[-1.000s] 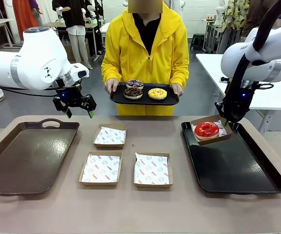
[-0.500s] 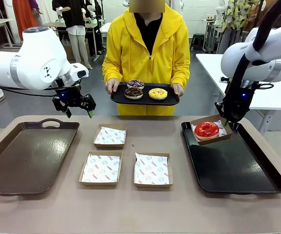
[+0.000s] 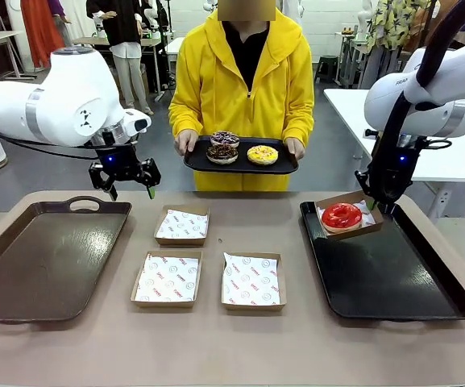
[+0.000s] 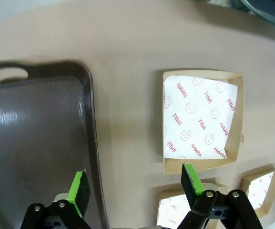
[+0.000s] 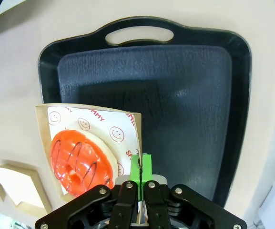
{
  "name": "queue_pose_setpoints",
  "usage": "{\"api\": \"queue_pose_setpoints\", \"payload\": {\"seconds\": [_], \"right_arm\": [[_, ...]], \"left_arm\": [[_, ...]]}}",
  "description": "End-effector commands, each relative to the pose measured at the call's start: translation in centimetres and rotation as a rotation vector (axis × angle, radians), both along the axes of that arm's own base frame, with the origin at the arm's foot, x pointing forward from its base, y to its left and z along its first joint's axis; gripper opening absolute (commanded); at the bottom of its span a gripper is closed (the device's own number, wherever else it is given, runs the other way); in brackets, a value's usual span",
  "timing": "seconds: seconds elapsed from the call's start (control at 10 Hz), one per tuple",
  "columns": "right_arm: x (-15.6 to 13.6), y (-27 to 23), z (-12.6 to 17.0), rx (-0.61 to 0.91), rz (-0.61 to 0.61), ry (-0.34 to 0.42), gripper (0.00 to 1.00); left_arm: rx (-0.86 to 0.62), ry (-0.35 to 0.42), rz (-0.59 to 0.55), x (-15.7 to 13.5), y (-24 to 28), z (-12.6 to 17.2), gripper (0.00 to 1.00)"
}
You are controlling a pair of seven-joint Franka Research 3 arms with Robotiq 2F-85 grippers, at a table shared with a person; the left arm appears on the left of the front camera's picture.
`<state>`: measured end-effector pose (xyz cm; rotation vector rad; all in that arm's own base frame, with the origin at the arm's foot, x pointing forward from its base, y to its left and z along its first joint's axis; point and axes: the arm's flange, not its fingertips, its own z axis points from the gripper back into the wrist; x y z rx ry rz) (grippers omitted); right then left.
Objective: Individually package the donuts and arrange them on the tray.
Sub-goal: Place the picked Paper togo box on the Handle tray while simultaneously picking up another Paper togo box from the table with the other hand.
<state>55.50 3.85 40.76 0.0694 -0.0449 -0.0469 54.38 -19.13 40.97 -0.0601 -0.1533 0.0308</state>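
Step in hand: setting the 1st packaged donut down. The red donut (image 3: 342, 214) lies in its box (image 3: 353, 232), above the 11 o'clock corner of the black tray (image 3: 393, 278), which sits at the table's 3 o'clock.
Progress: 1 of 4 boxed, by my reading. The other 3 donuts (image 3: 262, 154) sit on the person's tray (image 3: 284, 168) at 12 o'clock, and 3 empty boxes (image 3: 168, 280) wait mid-table.
Right gripper (image 3: 371, 203): fingers pinched together on the box's edge at its 3 o'clock side. The arm is nearly still, and the box is slightly tilted.
Left gripper (image 3: 131, 192): fingers wide apart and empty, pointing down at the table's 10 o'clock, between the brown tray (image 3: 47, 258) and the far box.
Next move: probably lower the box flat onto the tray, then release.
Doubt: I cannot tell whether the box touches the tray.
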Motion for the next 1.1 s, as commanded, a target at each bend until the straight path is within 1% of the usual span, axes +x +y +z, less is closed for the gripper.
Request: {"api": "queue_pose_setpoints", "payload": {"seconds": [0.0,0.2,0.3,0.6,0.8,1.0], "right_arm": [[1.0,0.8,0.6,-0.079,-0.028,-0.002,0.01],[1.4,0.8,0.5,-0.084,-0.031,0.012,0.01],[1.6,0.7,0.2,-0.08,-0.028,0.017,0.01],[2.3,1.2,-0.8,-0.051,-0.018,0.037,0.01],[2.6,1.3,-1.3,-0.031,-0.033,0.031,0.01],[2.7,1.5,-1.0,-0.034,-0.044,-0.006,0.01]], "left_arm": [[0.059,0.114,0.105,1.5,-2.3,0.1,1.0],[0.057,0.135,0.139,1.7,-3.0,0.2,1.0],[0.06,0.136,0.153,2.0,-3.4,-0.3,1.0],[-0.006,0.111,0.098,2.9,-3.3,-1.5,1.0],[-0.022,0.076,0.07,3.0,-3.2,-2.0,1.0],[-0.021,0.073,0.034,3.1,-3.5,-2.6,1.0]]}}
